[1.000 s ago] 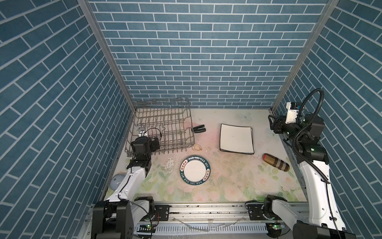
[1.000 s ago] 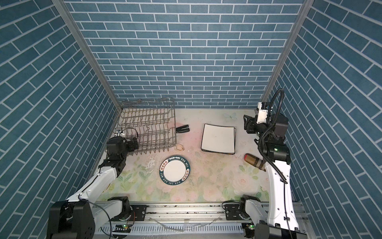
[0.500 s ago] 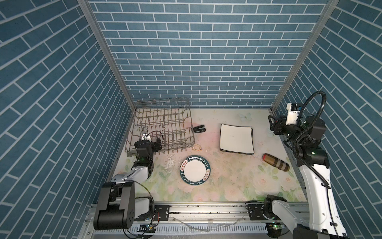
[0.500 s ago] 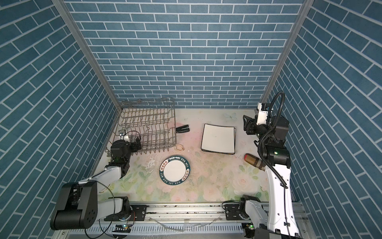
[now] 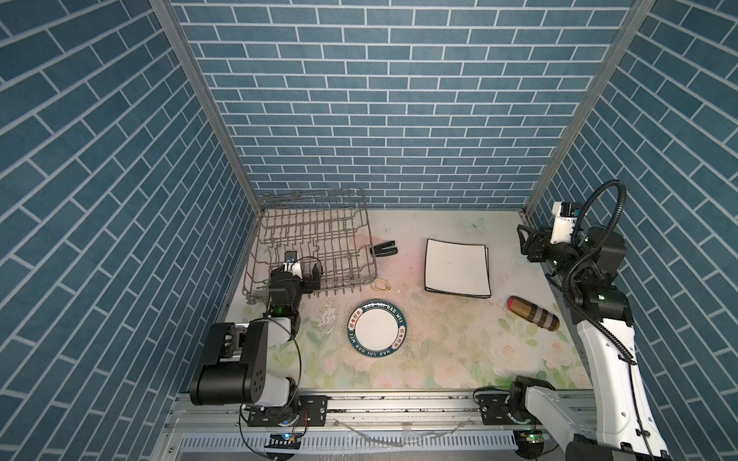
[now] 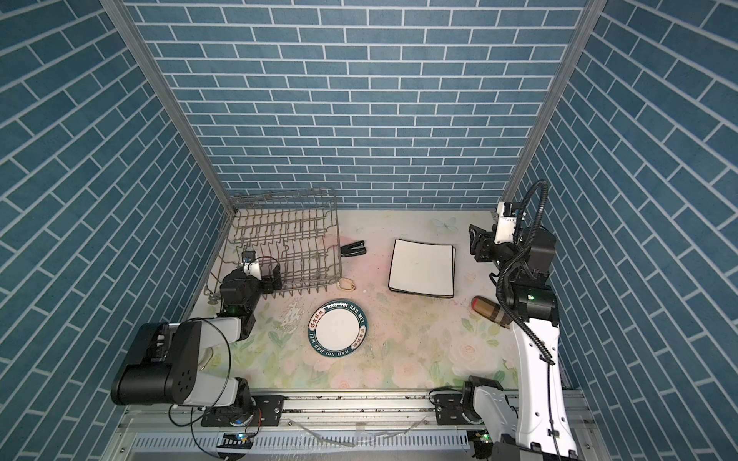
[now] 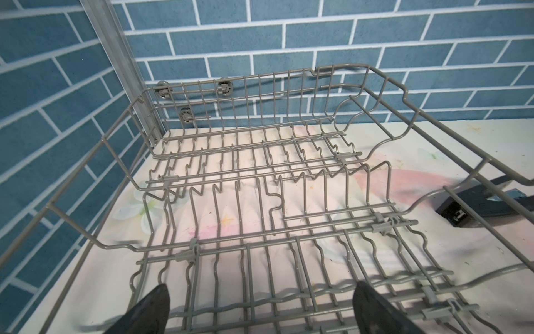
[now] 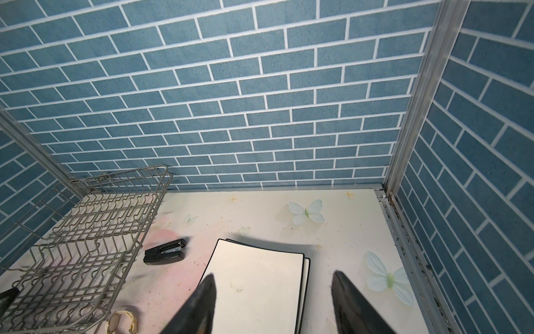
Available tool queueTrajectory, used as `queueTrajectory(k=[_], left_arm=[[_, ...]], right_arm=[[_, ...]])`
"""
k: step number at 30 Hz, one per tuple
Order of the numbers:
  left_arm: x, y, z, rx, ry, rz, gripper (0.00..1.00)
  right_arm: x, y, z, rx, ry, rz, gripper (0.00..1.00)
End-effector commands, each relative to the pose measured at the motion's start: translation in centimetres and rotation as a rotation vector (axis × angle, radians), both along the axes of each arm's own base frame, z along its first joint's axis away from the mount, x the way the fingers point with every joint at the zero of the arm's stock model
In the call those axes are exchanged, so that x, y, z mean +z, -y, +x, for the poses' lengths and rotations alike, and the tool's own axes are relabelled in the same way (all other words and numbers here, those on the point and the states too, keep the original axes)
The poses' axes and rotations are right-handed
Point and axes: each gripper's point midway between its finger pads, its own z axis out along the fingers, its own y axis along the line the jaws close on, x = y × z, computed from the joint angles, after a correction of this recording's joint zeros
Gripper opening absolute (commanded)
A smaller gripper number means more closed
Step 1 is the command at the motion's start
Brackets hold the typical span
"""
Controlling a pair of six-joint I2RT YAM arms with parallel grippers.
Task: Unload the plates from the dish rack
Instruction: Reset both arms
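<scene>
The grey wire dish rack (image 5: 319, 239) (image 6: 287, 243) stands at the back left, and nothing sits between its tines (image 7: 260, 202). A round white plate with a lettered teal rim (image 5: 376, 333) (image 6: 337, 328) lies flat on the mat in front of it. Two black-edged cream square plates (image 5: 457, 268) (image 6: 422, 267) (image 8: 257, 286) lie stacked to the right. My left gripper (image 5: 310, 275) (image 6: 273, 279) (image 7: 261, 289) is open at the rack's near edge, over its wires. My right gripper (image 5: 527, 243) (image 6: 477, 243) (image 8: 274, 274) hangs open above the table, right of the square plates, and holds nothing.
A black stapler (image 5: 385, 250) (image 8: 165, 251) lies just right of the rack. A small gold ring-shaped item (image 5: 381, 284) lies by the rack's near right corner. A brown striped cylinder (image 5: 533, 313) lies at the right, near my right arm. Tiled walls close three sides.
My left arm's elbow has moved forward toward the rack, while its gripper stays at the rack's near edge. The right arm has barely shifted. Plates have not moved.
</scene>
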Motion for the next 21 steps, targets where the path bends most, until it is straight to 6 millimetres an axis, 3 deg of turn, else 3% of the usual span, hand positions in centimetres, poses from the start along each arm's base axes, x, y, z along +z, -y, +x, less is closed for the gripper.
queueTrajectory(k=[1, 10, 13, 21], left_arm=[[-1.7, 1.2, -0.8, -0.06, -0.003, 0.041, 0.99], [-2.5, 1.6, 0.4, -0.074, -0.085, 0.054, 0.99], [-2.6, 0.6, 0.6, -0.017, -0.098, 0.048, 0.99], [-2.6, 0.6, 0.6, -0.017, -0.095, 0.048, 0.99]], right_arm=[[-0.9, 0.2, 0.2, -0.009, 0.024, -0.043, 0.64], [-2.8, 0.9, 0.5, -0.05, 0.014, -0.044, 0.65], [-3.7, 1.3, 0.7, -0.071, 0.02, -0.045, 0.66], [-8.9, 2.5, 1.7, -0.137, -0.023, -0.045, 0.7]])
